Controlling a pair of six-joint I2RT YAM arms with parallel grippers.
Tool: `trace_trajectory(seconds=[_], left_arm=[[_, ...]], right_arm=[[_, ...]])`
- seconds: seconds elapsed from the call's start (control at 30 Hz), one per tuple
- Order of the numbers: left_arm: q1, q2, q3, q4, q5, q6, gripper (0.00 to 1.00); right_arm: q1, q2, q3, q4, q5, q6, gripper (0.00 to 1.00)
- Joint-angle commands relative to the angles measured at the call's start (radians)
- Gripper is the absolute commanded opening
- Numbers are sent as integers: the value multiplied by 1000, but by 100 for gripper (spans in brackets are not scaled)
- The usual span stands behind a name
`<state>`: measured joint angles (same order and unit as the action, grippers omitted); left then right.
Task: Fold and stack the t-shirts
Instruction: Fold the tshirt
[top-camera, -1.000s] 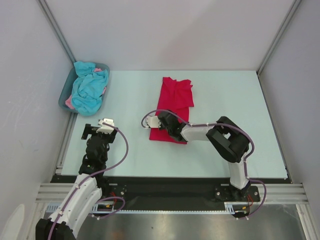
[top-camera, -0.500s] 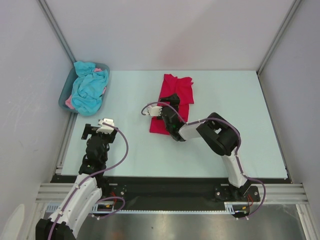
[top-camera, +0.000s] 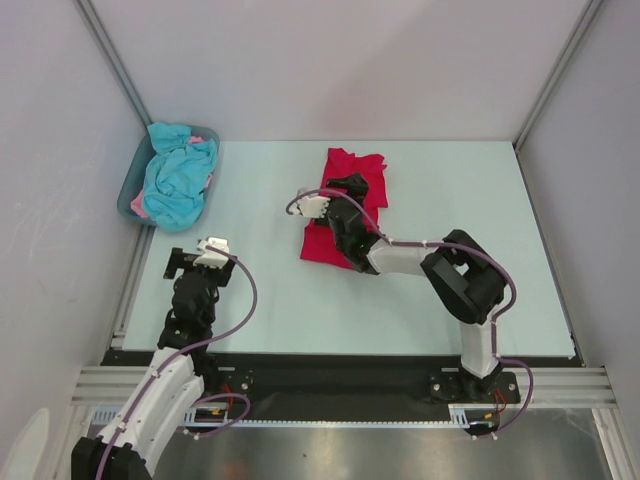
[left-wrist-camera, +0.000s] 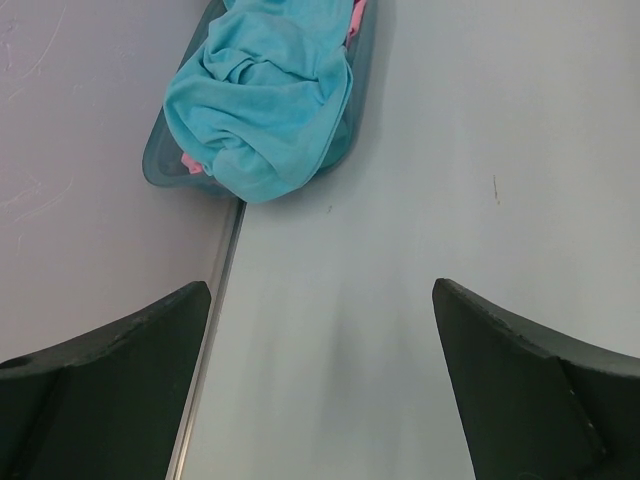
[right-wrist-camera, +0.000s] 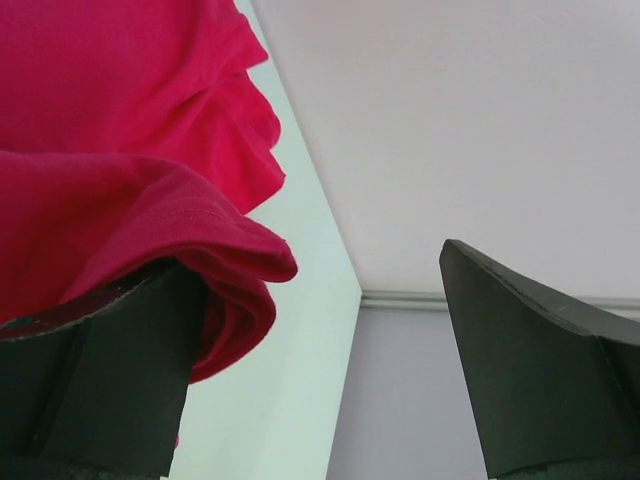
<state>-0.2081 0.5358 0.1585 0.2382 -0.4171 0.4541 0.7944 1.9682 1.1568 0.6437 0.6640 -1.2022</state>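
A crimson red t-shirt (top-camera: 362, 170) lies mid-table, its near part doubled back over itself. My right gripper (top-camera: 350, 187) hovers low over its middle and is open. In the right wrist view a fold of the red t-shirt (right-wrist-camera: 120, 150) drapes over my left finger (right-wrist-camera: 100, 370), while the right gripper (right-wrist-camera: 318, 260) has nothing between its jaws. A turquoise-blue t-shirt (top-camera: 178, 175) with some pink cloth (left-wrist-camera: 190, 163) under it fills the tub. My left gripper (top-camera: 185, 262) rests open over bare table near the left edge, the turquoise t-shirt (left-wrist-camera: 265, 100) ahead of the left gripper (left-wrist-camera: 318, 290).
The grey-blue plastic tub (top-camera: 128, 195) sits at the far left against the side wall. A metal rail (left-wrist-camera: 215, 300) runs along the table's left edge. White walls enclose the table at the back and on both sides.
My right gripper has opened and moved away from me along the red t-shirt, bringing its near edge farther up. The left arm has stayed still.
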Motion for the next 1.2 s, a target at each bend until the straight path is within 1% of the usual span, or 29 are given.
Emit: trace_trajectory(seconds=[0.0, 0.33, 0.5, 0.57, 0.63, 0.67, 0.7, 0.8, 0.83, 0.9, 0.97, 1.0, 1.03, 1.07, 1.13, 1.17], left_arm=[[10, -8, -2, 35, 1, 8, 100], [10, -14, -1, 29, -5, 9, 100], [9, -16, -2, 27, -3, 11, 100], [10, -17, -2, 27, -5, 9, 100], [10, -17, -2, 26, -5, 11, 100], [9, -19, -2, 26, -5, 9, 100], [9, -19, -2, 27, -5, 9, 100], [10, -17, -2, 26, -5, 9, 100], [10, -19, -4, 27, -5, 11, 100], [9, -19, -5, 27, -3, 9, 100], [9, -19, -7, 30, -3, 12, 100], [10, -19, -5, 30, -3, 9, 100], [9, -19, -4, 27, -3, 9, 100], [10, -17, -4, 27, -3, 8, 100], [9, -17, -4, 27, -2, 8, 100], [9, -14, -4, 27, 0, 9, 100]], right_arm=[[-9, -68, 46, -145, -37, 88, 100], [-3, 9, 41, -211, -41, 115, 100], [-6, 27, 61, -312, -78, 151, 100], [-7, 35, 63, -290, -70, 148, 100], [-6, 35, 54, -222, -43, 119, 100], [-6, 28, 53, -226, -41, 119, 100], [0, 6, 61, -277, -46, 142, 100], [11, -53, 63, -346, -63, 185, 100], [14, -67, 64, -401, -69, 200, 100], [26, -119, 67, -450, -83, 256, 100], [31, -152, 80, -536, -95, 318, 99], [32, -166, 81, -559, -105, 338, 95], [34, -195, 84, -600, -109, 357, 88], [37, -204, 93, -621, -107, 389, 73], [35, -238, 101, -671, -107, 423, 54], [35, -252, 106, -685, -109, 437, 41]])
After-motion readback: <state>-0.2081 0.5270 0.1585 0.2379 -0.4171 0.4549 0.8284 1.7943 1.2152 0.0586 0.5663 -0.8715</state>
